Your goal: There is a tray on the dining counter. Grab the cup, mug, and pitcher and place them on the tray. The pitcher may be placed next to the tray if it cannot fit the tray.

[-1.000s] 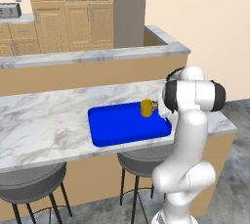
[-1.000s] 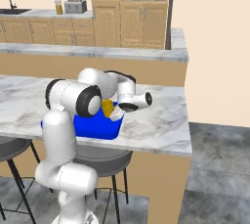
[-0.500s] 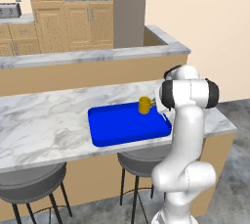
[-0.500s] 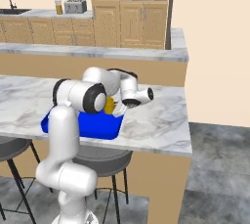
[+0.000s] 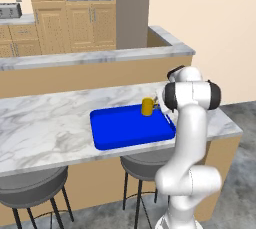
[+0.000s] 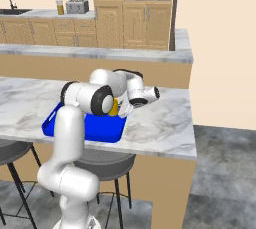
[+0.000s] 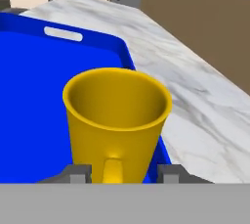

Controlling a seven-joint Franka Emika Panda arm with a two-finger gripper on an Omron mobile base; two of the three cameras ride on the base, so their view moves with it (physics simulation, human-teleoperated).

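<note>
Between our fingers (image 7: 117,173) the mug (image 7: 116,120) is standing upright on the tray's (image 7: 34,71) far right corner; the fingers are spreading clear of its handle, seemingly releasing it there, with the table (image 7: 195,86) stretching beyond.

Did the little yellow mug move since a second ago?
Yes. The mug has moved slightly and stands near the far right corner of the blue tray, with the gripper at its handle.
</note>
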